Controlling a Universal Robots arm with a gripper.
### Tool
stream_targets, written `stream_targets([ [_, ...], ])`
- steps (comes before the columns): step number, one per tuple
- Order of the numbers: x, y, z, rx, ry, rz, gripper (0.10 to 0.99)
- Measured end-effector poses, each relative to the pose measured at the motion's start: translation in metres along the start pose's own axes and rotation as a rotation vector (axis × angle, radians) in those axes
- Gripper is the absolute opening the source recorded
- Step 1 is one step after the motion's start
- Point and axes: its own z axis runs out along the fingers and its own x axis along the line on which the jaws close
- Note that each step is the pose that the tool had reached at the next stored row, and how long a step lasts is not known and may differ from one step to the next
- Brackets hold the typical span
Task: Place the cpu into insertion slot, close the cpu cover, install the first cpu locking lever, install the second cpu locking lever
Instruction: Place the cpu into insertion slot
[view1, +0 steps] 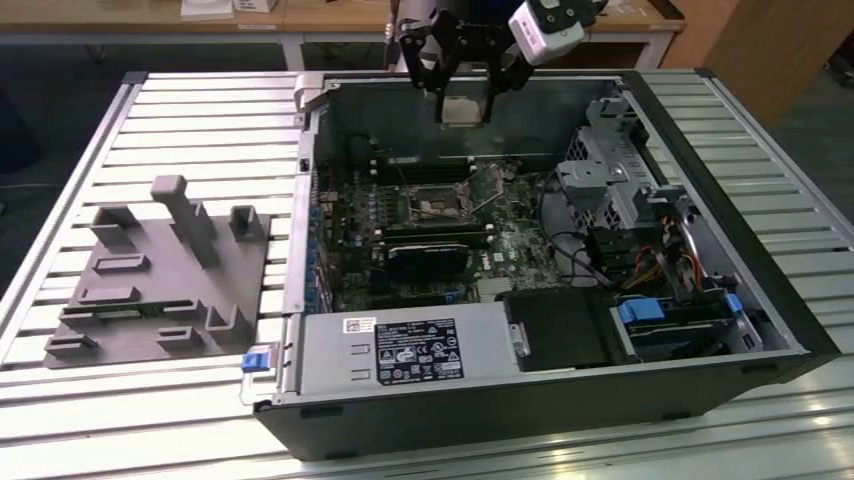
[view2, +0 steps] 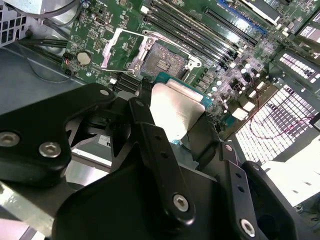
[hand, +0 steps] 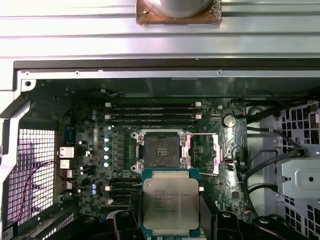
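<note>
Jaws clamped on the cpu (hand: 170, 202) by its edges, chip raised over the open case. Insertion slot (hand: 161, 151) lay bare below the jaws, well apart, with the cpu cover (hand: 216, 152) flipped open beside it. Nothing seated yet — all four steps remained.

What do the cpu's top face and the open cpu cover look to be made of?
The cpu: matte pale metal lid, dull even sheen, on a green circuit-board edge. The cpu cover: thin, bare silvery sheet metal, probably steel, catching bright glints.
</note>
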Motion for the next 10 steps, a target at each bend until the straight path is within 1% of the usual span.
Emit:
stream_targets([
  [10, 0.0001, -0.0008, 0.0087, 0.001, -0.0001, 0.000, 0.541],
])
